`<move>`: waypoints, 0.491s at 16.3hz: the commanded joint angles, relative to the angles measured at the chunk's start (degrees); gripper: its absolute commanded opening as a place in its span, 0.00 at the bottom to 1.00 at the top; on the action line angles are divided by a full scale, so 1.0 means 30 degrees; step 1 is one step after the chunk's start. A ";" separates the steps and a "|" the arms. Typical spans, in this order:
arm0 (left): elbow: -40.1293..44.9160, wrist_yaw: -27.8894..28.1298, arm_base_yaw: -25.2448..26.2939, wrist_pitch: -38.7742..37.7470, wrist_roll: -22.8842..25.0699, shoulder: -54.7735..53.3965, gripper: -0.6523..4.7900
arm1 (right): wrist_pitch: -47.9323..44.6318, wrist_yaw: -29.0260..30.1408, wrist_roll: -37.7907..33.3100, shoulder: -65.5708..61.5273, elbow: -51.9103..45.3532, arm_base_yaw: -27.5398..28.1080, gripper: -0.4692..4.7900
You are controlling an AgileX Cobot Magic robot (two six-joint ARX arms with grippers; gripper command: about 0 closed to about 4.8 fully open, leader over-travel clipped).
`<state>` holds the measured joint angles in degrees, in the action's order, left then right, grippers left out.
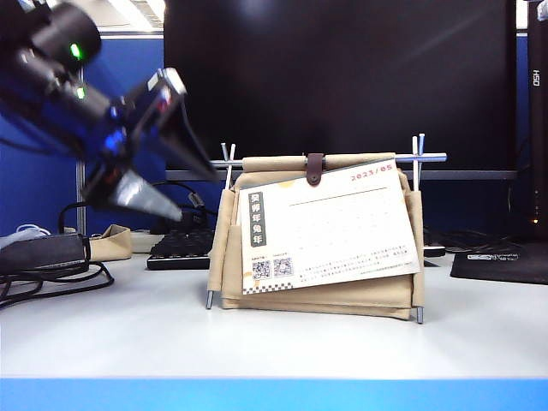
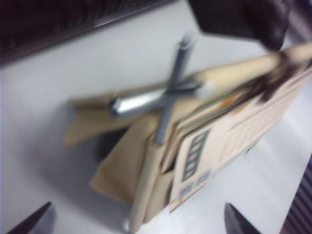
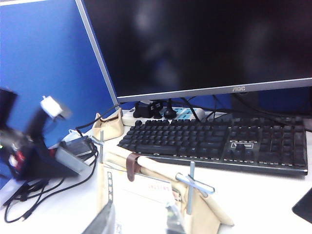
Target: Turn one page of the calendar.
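The calendar (image 1: 317, 295) is a beige canvas stand on silver rods in the middle of the table, also seen in the left wrist view (image 2: 122, 165) and the right wrist view (image 3: 204, 214). Its front page (image 1: 330, 227) is a white card with red "2023/05", hanging slightly tilted under a brown strap (image 1: 315, 168). My left gripper (image 1: 199, 199) hovers in the air to the upper left of the stand, open wide and empty (image 2: 139, 225). My right gripper (image 3: 139, 222) is out of the exterior view; its fingers stand apart above the page (image 3: 141, 195), nothing between them.
A black monitor (image 1: 342, 77) stands behind the calendar with a black keyboard (image 3: 219, 141) under it. Cables and a power brick (image 1: 47, 255) lie at the left beside a small beige pouch (image 1: 111, 242). A dark mat (image 1: 505, 261) lies at the right.
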<state>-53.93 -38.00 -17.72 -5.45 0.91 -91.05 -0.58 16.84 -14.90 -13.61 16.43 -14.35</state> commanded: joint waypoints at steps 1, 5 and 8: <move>-0.0066 -0.0138 -0.0007 0.0794 0.1042 -0.0765 0.96 | -0.0328 0.0437 0.0087 -0.0036 0.0073 -0.0007 0.33; -0.0109 -0.1763 -0.0015 0.2331 0.1494 -0.2222 0.90 | -0.0357 0.0437 0.0087 -0.0058 0.0066 -0.0015 0.33; -0.0138 -0.2805 -0.0219 0.3876 0.1027 -0.3512 0.82 | -0.0328 0.0444 0.0080 -0.0058 0.0066 -0.0015 0.33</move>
<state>-54.08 -44.97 -18.09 3.68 4.82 -101.10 -0.58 18.02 -14.74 -13.78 16.43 -14.33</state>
